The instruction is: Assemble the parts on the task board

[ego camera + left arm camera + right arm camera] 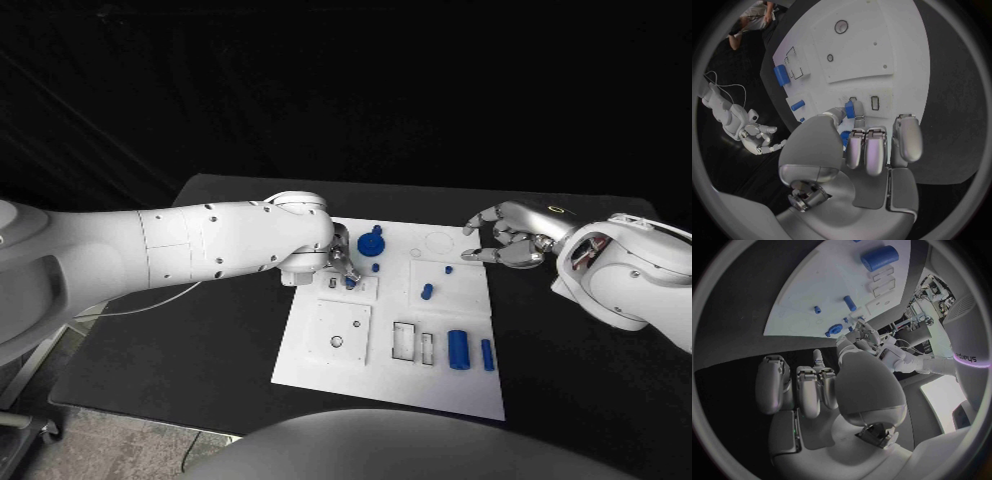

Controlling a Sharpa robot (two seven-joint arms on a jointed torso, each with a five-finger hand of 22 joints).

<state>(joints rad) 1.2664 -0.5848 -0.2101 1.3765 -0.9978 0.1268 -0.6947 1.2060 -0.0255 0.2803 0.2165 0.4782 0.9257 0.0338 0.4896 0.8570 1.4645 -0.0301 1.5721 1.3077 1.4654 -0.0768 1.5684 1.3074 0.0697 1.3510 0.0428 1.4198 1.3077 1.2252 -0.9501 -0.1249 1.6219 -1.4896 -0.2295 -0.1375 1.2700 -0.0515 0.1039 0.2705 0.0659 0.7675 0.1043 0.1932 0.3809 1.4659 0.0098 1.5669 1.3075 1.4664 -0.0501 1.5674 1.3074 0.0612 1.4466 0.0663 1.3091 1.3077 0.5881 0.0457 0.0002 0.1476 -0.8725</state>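
The white task board lies mid-table. My left hand is over its far left part and pinches a small blue part between thumb and a finger, right at two small rectangular slots; the same part shows under the fingers in the head view. My right hand hovers off the board's far right corner, fingers loosely curled and apart, holding nothing. A round blue knob part stands beside my left hand. A large blue cylinder and a slimmer one lie near the right front.
Small blue pegs sit mid-board. Rectangular outlines and a plate with a round hole mark the front half. Bare black table surrounds the board. In the right wrist view the large cylinder lies at the board's far side.
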